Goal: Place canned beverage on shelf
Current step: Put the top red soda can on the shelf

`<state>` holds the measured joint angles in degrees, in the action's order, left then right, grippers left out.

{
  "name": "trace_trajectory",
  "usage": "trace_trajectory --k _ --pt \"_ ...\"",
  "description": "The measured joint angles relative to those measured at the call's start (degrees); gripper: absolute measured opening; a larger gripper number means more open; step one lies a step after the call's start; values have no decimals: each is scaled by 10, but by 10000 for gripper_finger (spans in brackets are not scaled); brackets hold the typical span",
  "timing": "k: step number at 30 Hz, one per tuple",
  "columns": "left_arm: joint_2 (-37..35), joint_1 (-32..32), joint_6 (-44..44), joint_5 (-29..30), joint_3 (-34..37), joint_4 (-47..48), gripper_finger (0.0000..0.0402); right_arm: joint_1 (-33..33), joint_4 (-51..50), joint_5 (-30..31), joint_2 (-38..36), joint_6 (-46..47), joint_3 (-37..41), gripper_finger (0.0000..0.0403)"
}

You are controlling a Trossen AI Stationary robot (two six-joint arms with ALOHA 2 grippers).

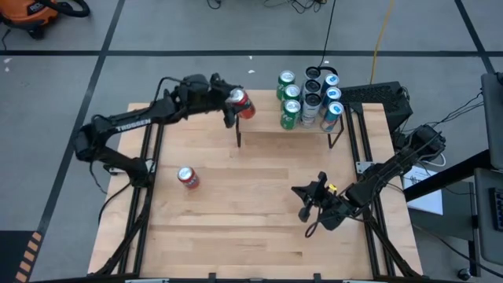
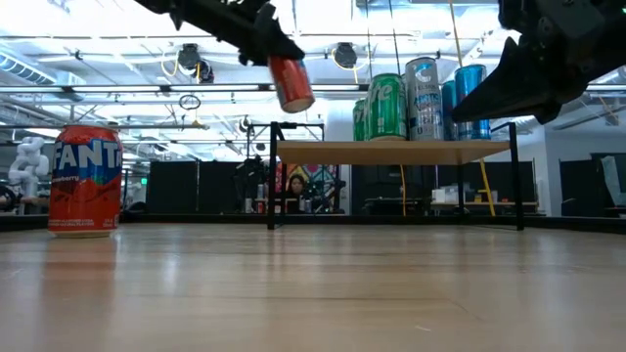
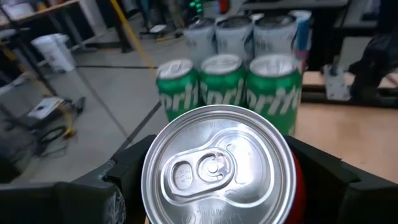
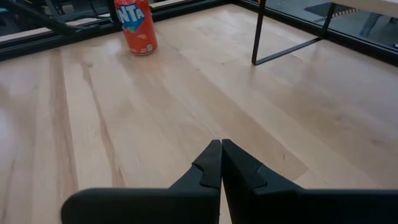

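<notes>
Overhead, upper centre: left gripper point(image 1: 232, 106) clamped on red can point(image 1: 240, 103), tilted above shelf point(image 1: 263, 126) left end | right gripper point(image 1: 303, 203) pinched closed, lower right | Fanta can point(image 1: 187, 178) upright, centre-left tabletop

The can point(image 1: 240, 103) held in the dark left claw point(image 1: 230, 106) is red with a silver top, and the Fanta can point(image 1: 187, 178) standing on the pale wood-grain counter point(image 1: 251, 204) is red-orange with a blue-and-white logo. On the shelf point(image 1: 263, 130), light wood on thin black legs, the cans at the right end are green Sprite cans point(image 1: 289, 106) and blue-and-silver cans point(image 1: 330, 106). The right claw point(image 1: 308, 201) is black.
</notes>
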<state>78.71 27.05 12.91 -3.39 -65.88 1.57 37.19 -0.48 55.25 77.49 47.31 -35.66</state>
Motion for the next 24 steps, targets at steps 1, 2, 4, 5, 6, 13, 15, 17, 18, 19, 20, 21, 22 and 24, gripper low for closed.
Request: trace_trajectory --k 1,2,4,5,6,13,15,17,18,19,20,21,22,24 --pt "11 7 0 -19 -14 2 285 -1 0 0 0 0 0 0" --pt "23 13 1 -36 -30 3 285 -3 1 0 0 0 0 0" --pt "49 20 8 -75 -60 7 285 -6 3 0 0 -2 0 0" --pt "62 23 18 -91 -76 14 285 -7 3 0 0 -2 0 0" --pt "75 25 33 -101 -93 22 285 -8 3 0 0 -2 0 0" --pt "154 38 165 -112 -172 87 285 -9 3 0 0 -1 0 0" --pt "169 44 188 -115 -178 87 285 -9 3 -1 0 -1 0 0" --pt "181 54 198 -125 -183 86 285 -9 3 -1 0 0 0 0" --pt "186 60 200 -137 -186 86 285 -9 3 -1 0 0 0 0" --pt "192 68 200 -150 -188 84 285 -9 3 -1 0 0 0 0" --pt "197 74 200 -161 -190 84 286 -9 3 -1 0 0 0 0" --pt "202 81 200 -173 -192 84 288 -10 3 -1 0 0 0 0" --pt "207 86 200 -180 -195 87 290 -12 3 -1 0 1 0 0" --pt "216 95 202 -189 -201 87 292 -15 3 -1 0 6 0 0"
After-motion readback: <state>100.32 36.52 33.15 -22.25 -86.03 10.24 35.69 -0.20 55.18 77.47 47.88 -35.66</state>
